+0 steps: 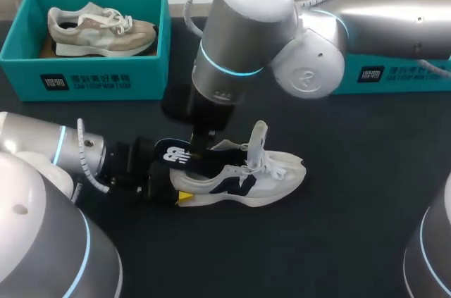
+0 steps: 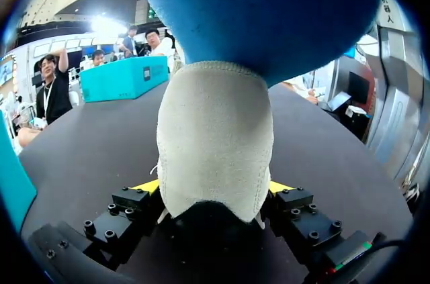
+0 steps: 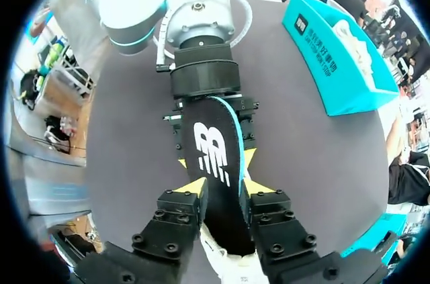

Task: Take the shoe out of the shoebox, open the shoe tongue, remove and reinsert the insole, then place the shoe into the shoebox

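White mesh sneaker w/ navy side logo. Black foam insole: white logo, blue underside. Teal cardboard shoebox, black-and-white label; beige-and-white suede sneaker in it. Black table cover. Silver left arm & right arm, cyan rings. Left gripper & right gripper: black, yellow tips.

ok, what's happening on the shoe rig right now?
The left gripper is shut on the heel of the white shoe, which stands on the table outside the boxes. The right gripper is opening around the insole, which sticks partly out of the shoe. One moment can't show whether it's coming out or going back in. A second shoe sits in the far-left shoebox.
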{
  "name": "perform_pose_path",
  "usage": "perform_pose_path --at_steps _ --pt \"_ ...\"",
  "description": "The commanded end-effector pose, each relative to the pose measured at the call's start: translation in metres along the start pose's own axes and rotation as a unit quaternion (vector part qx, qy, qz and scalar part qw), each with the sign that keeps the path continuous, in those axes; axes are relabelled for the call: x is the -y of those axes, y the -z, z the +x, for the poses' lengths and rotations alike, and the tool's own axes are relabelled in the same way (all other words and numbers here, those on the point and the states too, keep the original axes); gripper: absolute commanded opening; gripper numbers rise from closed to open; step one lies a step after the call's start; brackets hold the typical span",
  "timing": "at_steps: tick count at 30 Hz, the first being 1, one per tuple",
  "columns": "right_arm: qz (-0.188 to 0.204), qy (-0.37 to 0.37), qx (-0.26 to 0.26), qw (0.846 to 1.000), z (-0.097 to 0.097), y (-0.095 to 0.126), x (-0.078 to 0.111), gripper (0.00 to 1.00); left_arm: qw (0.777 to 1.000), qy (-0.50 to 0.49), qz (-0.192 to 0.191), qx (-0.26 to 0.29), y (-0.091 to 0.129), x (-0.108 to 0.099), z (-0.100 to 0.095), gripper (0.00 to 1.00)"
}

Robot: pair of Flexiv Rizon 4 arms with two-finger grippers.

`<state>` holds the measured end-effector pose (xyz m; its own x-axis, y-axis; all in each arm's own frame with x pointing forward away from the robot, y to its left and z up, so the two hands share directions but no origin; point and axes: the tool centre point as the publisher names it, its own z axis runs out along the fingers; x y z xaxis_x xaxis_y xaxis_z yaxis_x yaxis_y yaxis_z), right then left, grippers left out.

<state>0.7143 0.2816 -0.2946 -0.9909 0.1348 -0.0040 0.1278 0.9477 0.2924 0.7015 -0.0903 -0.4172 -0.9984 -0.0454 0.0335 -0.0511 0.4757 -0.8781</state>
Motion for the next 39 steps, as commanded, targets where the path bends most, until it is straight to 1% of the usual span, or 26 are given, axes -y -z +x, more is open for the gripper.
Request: perform_pose_path --at_steps 1,5,7,9,11,13,17,21,23,25,26,39 --pt "0.001 -0.01 -0.05 0.999 -0.01 0.004 0.005 1.0 1.0 0.0 -0.002 0.0 -0.003 -0.002 0.002 0.0" --pt "0.015 -0.013 -0.111 0.994 -0.013 0.005 0.007 1.0 1.0 0.0 -0.002 0.0 -0.003 -0.002 0.002 0.0" --pt "0.028 -0.009 -0.132 0.991 -0.014 0.004 0.006 1.0 1.0 0.0 -0.002 0.0 -0.003 -0.002 0.002 0.0" --pt "0.025 -0.01 -0.151 0.988 -0.015 0.003 0.007 1.0 1.0 0.0 -0.002 0.0 -0.003 -0.002 0.002 0.0" --pt "0.038 -0.005 -0.171 0.984 -0.014 0.0 0.008 1.0 1.0 0.0 -0.002 0.0 -0.003 -0.002 0.002 0.0" --pt "0.028 -0.001 -0.195 0.98 -0.011 -0.003 0.008 1.0 1.0 0.0 -0.002 0.0 -0.003 -0.002 0.002 0.0" --pt "0.027 0.007 -0.228 0.973 -0.003 -0.009 0.009 1.0 1.0 0.0 -0.002 0.0 -0.003 -0.002 0.002 0.0" --pt "-0.003 0.011 -0.257 0.966 0.003 -0.011 0.007 1.0 1.0 0.0 -0.002 0.0 -0.003 -0.002 0.002 0.0" --pt "0.004 0.016 -0.272 0.962 0.008 -0.012 0.008 1.0 1.0 0.0 -0.002 0.0 -0.003 -0.002 0.002 0.0" --pt "0.008 0.014 -0.277 0.961 0.01 -0.012 0.01 1.0 1.0 0.0 -0.002 0.0 -0.003 -0.002 0.002 0.0" --pt "0.01 0.007 -0.27 0.963 0.01 -0.012 0.011 1.0 1.0 0.0 -0.002 0.0 -0.003 -0.002 0.002 0.0" --pt "0.01 0.007 -0.27 0.963 0.01 -0.012 0.011 1.0 1.0 0.0 -0.002 0.0 -0.003 -0.002 0.002 0.0"
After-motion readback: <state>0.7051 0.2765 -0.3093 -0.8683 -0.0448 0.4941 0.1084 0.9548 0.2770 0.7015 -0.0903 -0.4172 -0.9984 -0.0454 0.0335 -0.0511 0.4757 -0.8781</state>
